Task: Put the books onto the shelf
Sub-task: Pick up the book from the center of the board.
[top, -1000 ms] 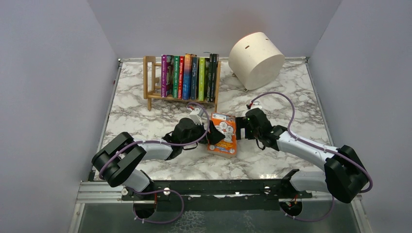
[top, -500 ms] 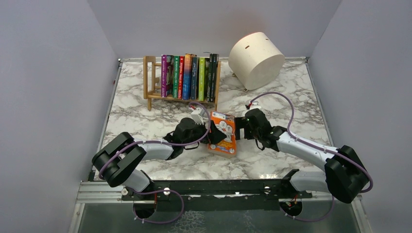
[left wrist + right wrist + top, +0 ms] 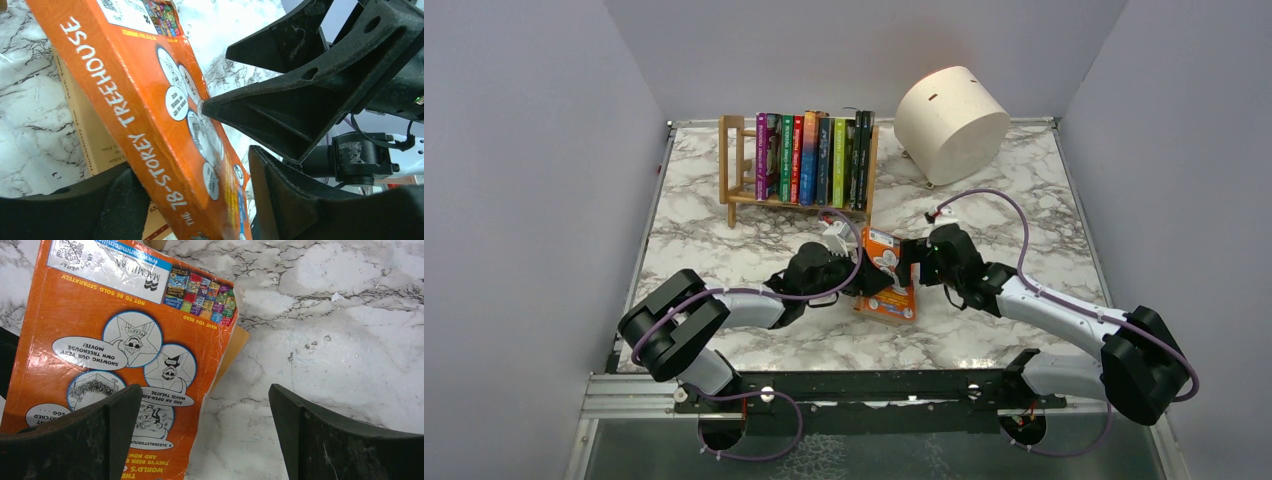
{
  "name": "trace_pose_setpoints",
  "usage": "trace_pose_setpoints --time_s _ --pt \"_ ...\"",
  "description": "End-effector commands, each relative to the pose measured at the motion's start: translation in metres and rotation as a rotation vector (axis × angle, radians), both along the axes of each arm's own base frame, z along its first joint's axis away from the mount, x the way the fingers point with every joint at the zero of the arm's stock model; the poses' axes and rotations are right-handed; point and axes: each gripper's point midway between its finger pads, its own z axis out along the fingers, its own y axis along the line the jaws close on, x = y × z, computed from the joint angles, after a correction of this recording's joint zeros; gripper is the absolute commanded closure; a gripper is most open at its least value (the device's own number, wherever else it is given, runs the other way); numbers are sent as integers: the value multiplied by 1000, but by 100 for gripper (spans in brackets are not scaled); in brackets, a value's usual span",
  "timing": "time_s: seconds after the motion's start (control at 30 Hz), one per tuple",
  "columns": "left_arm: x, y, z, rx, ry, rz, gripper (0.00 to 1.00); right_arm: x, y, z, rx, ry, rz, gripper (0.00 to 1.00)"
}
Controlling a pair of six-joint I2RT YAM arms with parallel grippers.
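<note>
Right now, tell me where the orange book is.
In the top view, the orange book sits mid-table, tilted up between the left gripper and the right gripper, just in front of the shelf.

A white, grey-veined marble desk (image 3: 724, 240) is shown. At its far left, a light-wood shelf (image 3: 736, 165) packed with upright books (image 3: 814, 160) is stood; at far right, a cream drum (image 3: 951, 123) is laid sideways. Near the middle, a tan book (image 3: 92, 135) is laid flat, with an orange book (image 3: 886, 272) tilted over it.

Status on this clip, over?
Left hand straddles tilted orange book, grip unconfirmed. Right hand open, fingertip on cover. Tan book underneath; shelf has room at left end.
</note>
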Motion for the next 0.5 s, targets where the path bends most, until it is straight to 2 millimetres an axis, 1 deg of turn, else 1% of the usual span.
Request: trace_pose_setpoints --time_s 0.0,0.23,0.27,0.33,0.47 --pt "2 -12 20 -59 -49 -28 47 -2 5 2 32 -9 10 4" --pt "3 -11 17 -52 -48 -21 80 -3 5 0 28 -3 9 4" --pt "3 -11 17 -51 -48 -21 89 -3 4 0 26 -4 7 4" --pt "3 -10 16 -49 -47 -19 100 -3 3 1 24 -7 2 4" --pt "1 -8 20 -58 -55 -20 100 -3 -3 6 15 -12 -29 4"
